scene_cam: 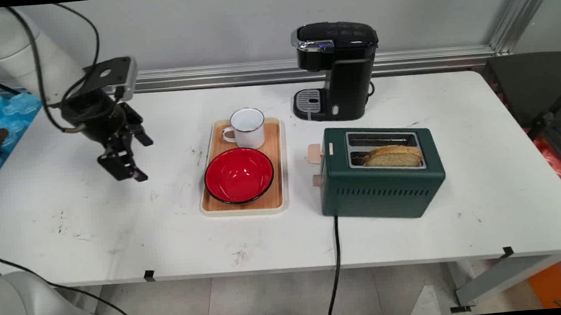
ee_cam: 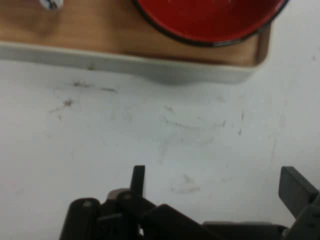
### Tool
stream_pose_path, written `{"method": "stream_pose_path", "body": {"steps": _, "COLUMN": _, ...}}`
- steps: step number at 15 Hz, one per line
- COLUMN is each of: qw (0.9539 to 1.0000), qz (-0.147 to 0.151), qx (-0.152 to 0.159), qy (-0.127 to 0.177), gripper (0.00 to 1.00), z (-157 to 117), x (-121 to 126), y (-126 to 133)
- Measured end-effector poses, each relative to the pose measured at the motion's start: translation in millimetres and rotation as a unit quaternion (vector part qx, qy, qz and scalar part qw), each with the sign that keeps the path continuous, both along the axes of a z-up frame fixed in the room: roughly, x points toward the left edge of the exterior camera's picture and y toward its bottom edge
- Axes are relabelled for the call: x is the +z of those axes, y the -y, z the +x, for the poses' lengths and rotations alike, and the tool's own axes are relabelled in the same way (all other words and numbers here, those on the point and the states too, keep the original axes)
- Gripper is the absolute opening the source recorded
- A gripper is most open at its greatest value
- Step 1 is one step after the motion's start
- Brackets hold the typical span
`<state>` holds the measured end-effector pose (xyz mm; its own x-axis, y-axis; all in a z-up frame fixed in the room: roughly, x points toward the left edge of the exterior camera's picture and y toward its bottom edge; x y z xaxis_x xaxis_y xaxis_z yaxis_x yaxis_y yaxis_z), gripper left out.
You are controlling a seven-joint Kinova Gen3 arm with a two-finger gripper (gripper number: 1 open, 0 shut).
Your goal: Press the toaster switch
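the gripper (scene_cam: pixel 130 160) hangs with its fingers spread over bare white table (scene_cam: pixel 92 215) left of the tray (scene_cam: pixel 244 208), nothing under it or beside it. the tray's raised rim is the nearest barrier, with a red bowl (scene_cam: pixel 239 175) and a white mug (scene_cam: pixel 248 128) filling it. beyond, the green toaster (scene_cam: pixel 381 190) and black coffee maker (scene_cam: pixel 336 69) stand close together, a narrow gap between them. the table's right end is open.

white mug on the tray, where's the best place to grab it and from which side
Probably the rim of the white mug, from straight above: it stands upright and open-topped on the tray. Its handle sticks out left, and the red bowl crowds its near side. The gripper is open.
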<state>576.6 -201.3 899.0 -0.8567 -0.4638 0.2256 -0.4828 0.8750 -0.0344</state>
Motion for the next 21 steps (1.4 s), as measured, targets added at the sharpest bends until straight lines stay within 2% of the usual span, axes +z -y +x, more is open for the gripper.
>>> {"method": "stream_pose_path", "body": {"steps": 6, "qw": 0.9996, "qz": -0.012, "qx": 0.0, "qy": -0.024, "gripper": 1.0, "z": -25, "x": 7, "y": 25}}
{"method": "stream_pose_path", "body": {"steps": 13, "qw": 0.9955, "qz": -0.039, "qx": -0.015, "qy": -0.085, "gripper": 1.0, "z": -87, "x": 26, "y": 64}}
{"method": "stream_pose_path", "body": {"steps": 14, "qw": 0.9945, "qz": -0.043, "qx": -0.017, "qy": -0.094, "gripper": 0.0, "z": -95, "x": 28, "y": 68}}
{"method": "stream_pose_path", "body": {"steps": 21, "qw": 0.9862, "qz": -0.065, "qx": -0.028, "qy": -0.15, "gripper": 0.0, "z": -150, "x": 37, "y": 93}}
